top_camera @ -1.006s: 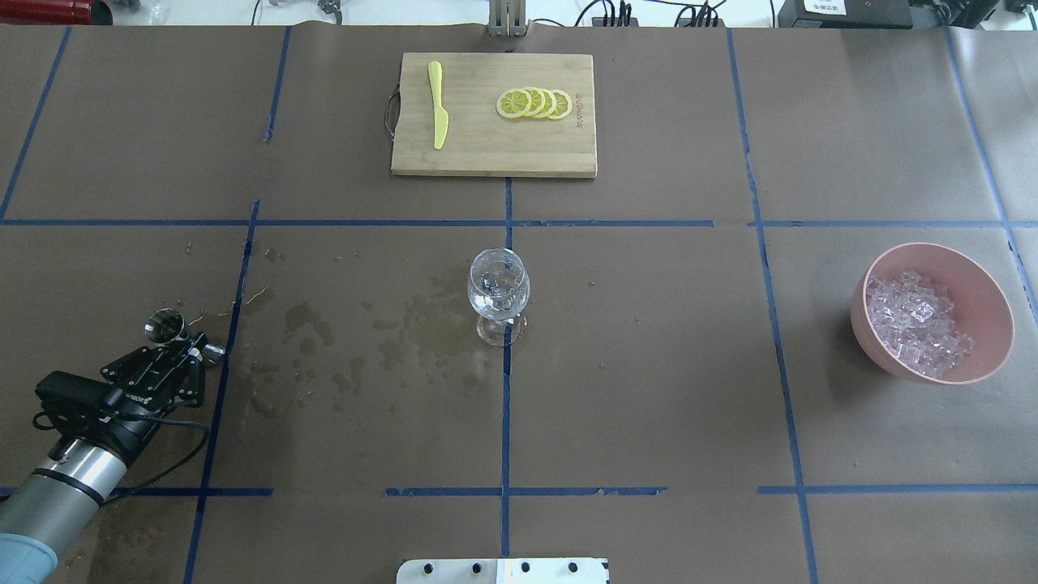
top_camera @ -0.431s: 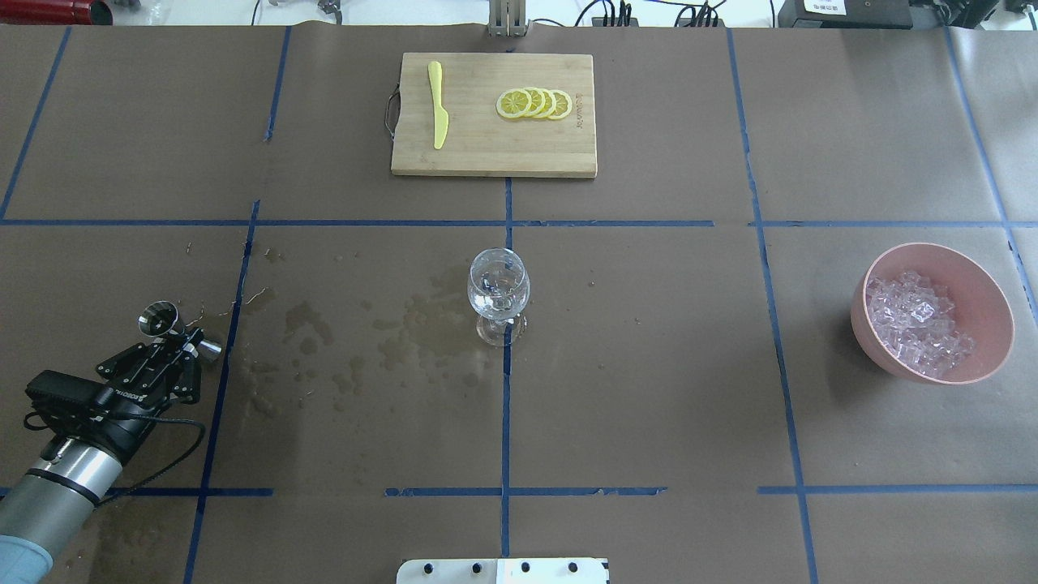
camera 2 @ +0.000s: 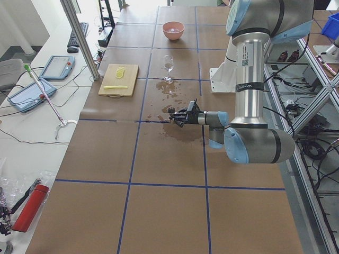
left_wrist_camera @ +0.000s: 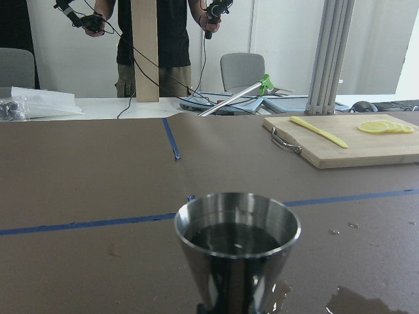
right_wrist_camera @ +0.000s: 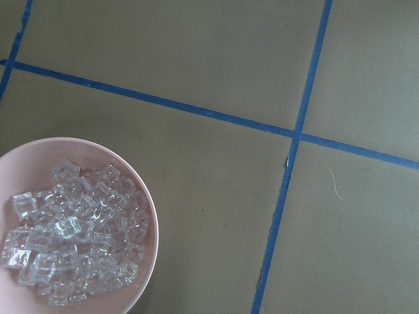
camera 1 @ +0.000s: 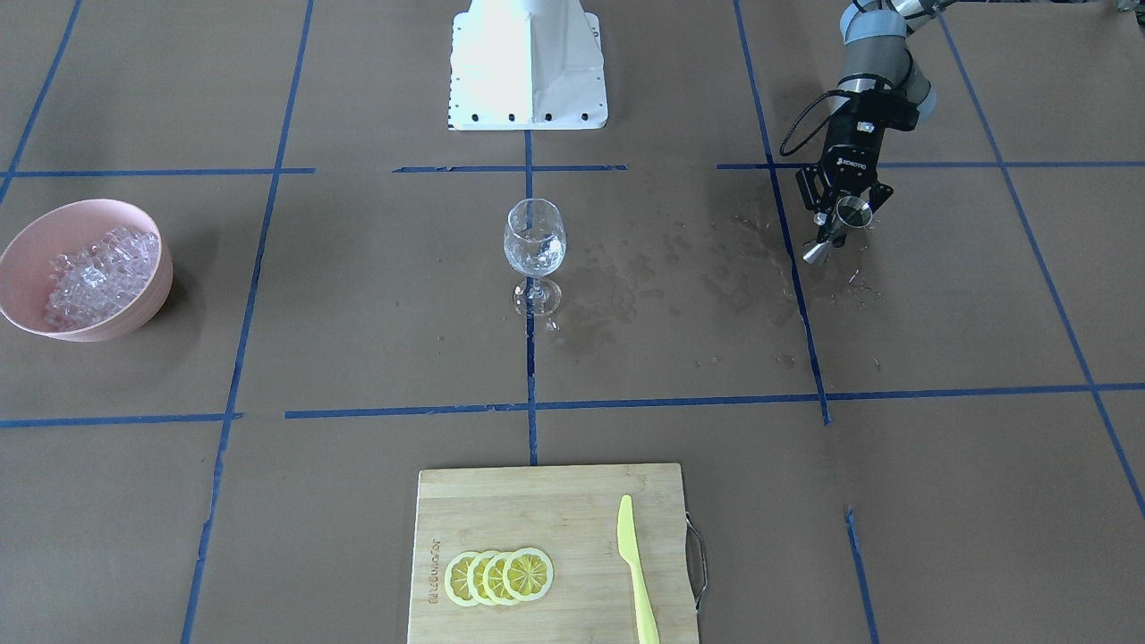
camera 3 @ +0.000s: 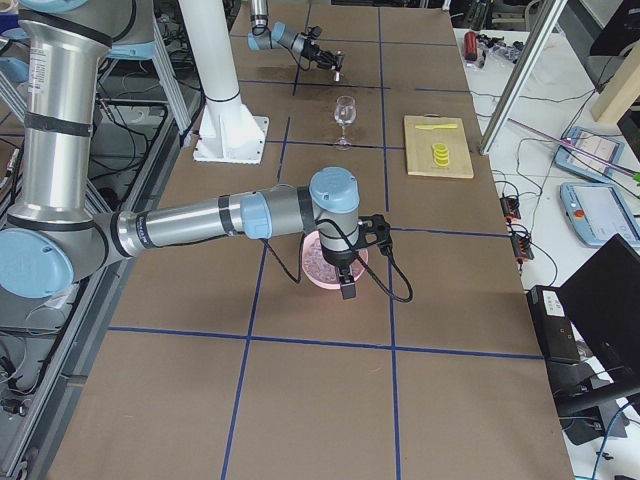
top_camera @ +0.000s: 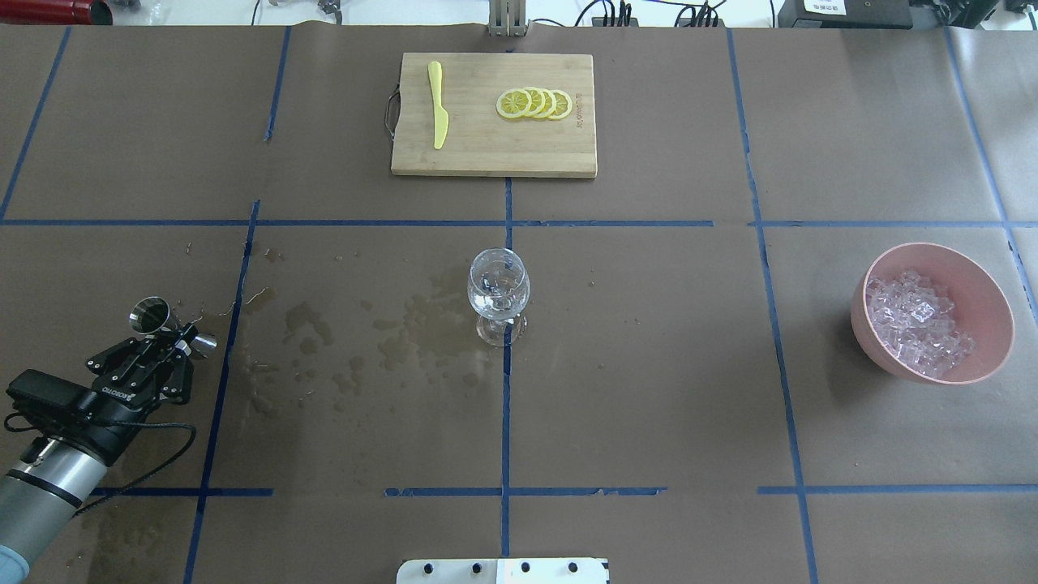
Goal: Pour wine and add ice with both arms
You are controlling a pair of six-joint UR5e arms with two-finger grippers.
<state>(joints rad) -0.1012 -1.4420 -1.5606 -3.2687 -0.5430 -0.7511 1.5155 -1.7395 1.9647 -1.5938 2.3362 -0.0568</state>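
Left gripper (top_camera: pixel 173 342) is lifting a little since a second ago, taking the steel jigger (top_camera: pixel 151 315) along. Its fingers are pinching narrow on the jigger's waist. Wine (top_camera: pixel 497 304) is sitting as a shallow clear pool in the wine glass (top_camera: pixel 503 331) at table centre. The glass is standing upright, long axis vertical, mouth up. Ice (top_camera: pixel 916 326) is piling in the pink bowl (top_camera: pixel 985 304) at 3 o'clock from the glass. Left wrist view is showing the jigger upright, mouth up; overhead isn't making that clear. Right gripper (camera 3: pixel 346 288) is showing only in the right side view, hanging beside the bowl, right arm (camera 3: pixel 190 222) stretching out level, wrist bending down. Can't tell its opening. Left arm (top_camera: pixel 45 483) is running low.
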